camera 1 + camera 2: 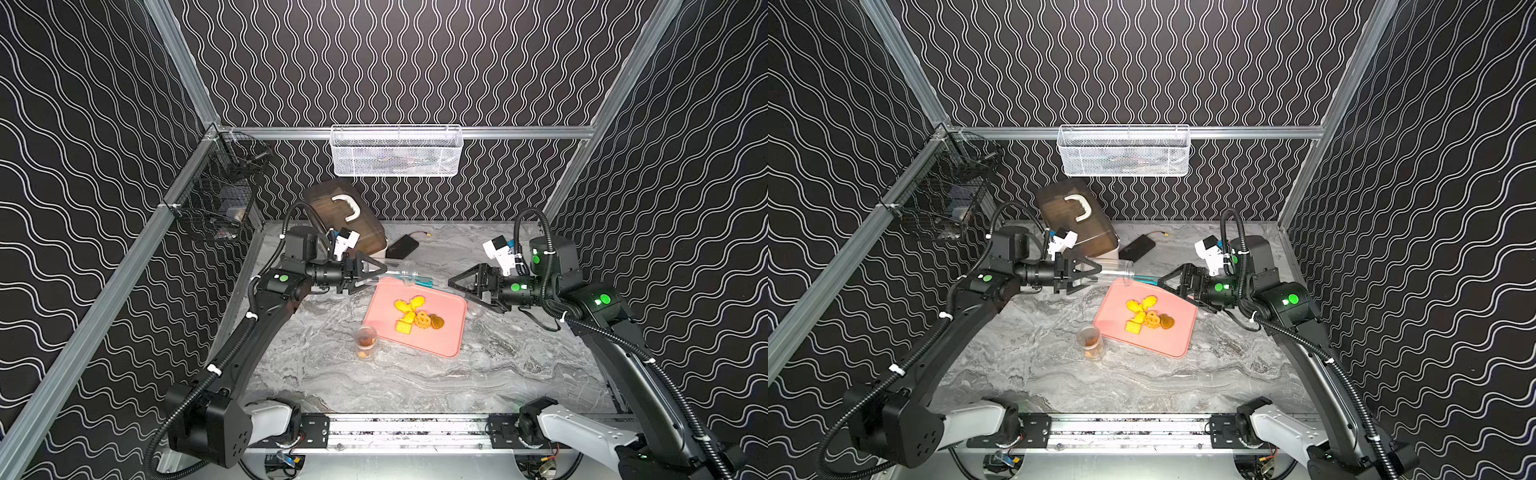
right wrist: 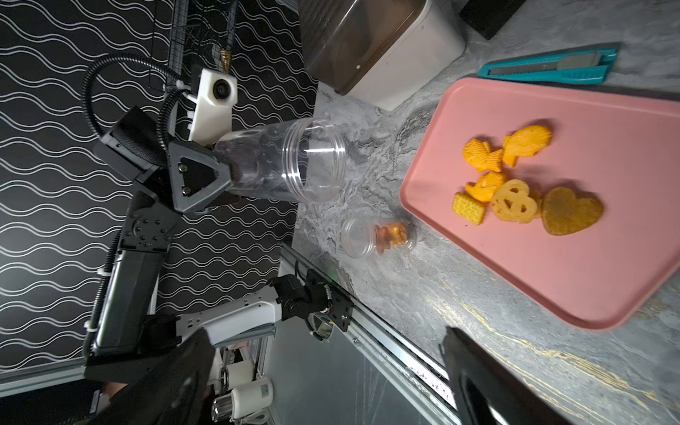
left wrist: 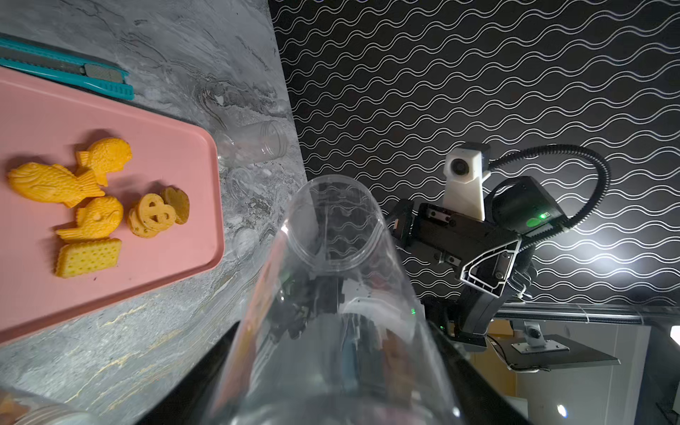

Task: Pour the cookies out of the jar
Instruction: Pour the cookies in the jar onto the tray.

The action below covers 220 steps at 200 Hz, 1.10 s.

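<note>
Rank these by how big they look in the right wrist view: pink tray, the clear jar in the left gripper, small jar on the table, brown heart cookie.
1. pink tray
2. clear jar
3. small jar and brown heart cookie look about alike, so I leave them unranked.

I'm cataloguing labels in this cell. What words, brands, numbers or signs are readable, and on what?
No text is legible anywhere.
Front rail: dark printed marks, too small to read.
Table beside the brown-lidded box: faint scrawl, too blurred to read.
Cookies, jar, tray: no writing.
</note>
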### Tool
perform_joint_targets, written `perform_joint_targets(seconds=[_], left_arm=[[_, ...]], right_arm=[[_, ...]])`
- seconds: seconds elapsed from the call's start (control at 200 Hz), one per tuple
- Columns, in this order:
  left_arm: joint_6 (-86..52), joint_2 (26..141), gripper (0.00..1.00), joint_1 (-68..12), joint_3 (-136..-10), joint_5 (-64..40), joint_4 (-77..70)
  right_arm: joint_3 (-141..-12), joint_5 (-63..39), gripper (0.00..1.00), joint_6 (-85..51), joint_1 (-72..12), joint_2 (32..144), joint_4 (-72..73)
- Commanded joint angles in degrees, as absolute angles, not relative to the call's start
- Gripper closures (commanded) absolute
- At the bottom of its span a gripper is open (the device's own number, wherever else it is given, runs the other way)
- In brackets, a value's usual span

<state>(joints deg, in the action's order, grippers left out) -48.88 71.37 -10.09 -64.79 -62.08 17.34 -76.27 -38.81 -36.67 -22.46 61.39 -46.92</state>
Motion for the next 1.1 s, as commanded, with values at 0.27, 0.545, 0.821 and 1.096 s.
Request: perform_joint_targets(seconds=[0.27, 0.545, 0.821, 1.096], left_arm=[[-73.0, 67.6, 0.27, -10.0, -54.7, -64.5, -13.6], [-75.0, 68.2, 0.34, -10.0, -53.9, -58.8, -11.8], [-91.3, 67.6, 0.33, -10.1, -45.9, -49.3, -26.5], [-94.5, 67.0, 0.33, -10.5, -43.8, -46.5, -29.7]], right_arm=[[-70.1, -48.9, 0.00, -45.2, -22.6, 61.4, -31.4], [-65.4, -49.5, 0.00, -51.8, -22.5, 61.6, -22.6], [-57.6, -49.0, 0.00, -58.7, -23.1, 60.1, -11.2], [-56.2, -46.3, 0.00, -62.4, -28.6, 64.8, 0.5]])
